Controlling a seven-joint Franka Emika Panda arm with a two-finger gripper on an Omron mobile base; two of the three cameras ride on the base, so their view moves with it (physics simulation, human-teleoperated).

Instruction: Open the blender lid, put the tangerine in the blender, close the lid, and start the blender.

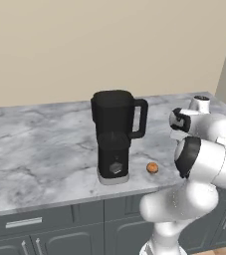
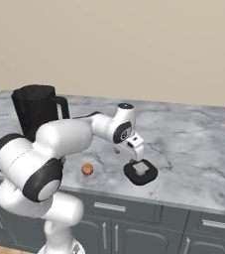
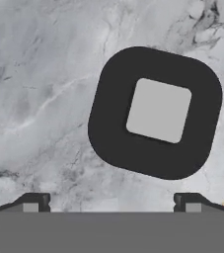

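The tall black blender (image 1: 115, 134) stands on the marble counter with its jar top uncovered; it also appears at the left as blender (image 2: 34, 111). Its flat black blender lid (image 2: 140, 172) with a light grey square cap lies flat on the counter, well to the right of the jar. My gripper (image 2: 137, 159) hangs just above the lid, pointing down. Seen from the hand, the lid (image 3: 155, 112) lies ahead of my gripper (image 3: 111, 203), whose fingertips (image 3: 32, 202) stand wide apart and open, holding nothing. The small orange tangerine (image 1: 152, 168) rests on the counter between blender and lid, tangerine (image 2: 87, 169).
The grey marble counter (image 1: 45, 149) runs along a beige wall, with dark drawers and cabinet doors (image 2: 134, 218) below. The lid lies close to the counter's front edge. My white arm (image 2: 69, 139) reaches over the counter between blender and lid.
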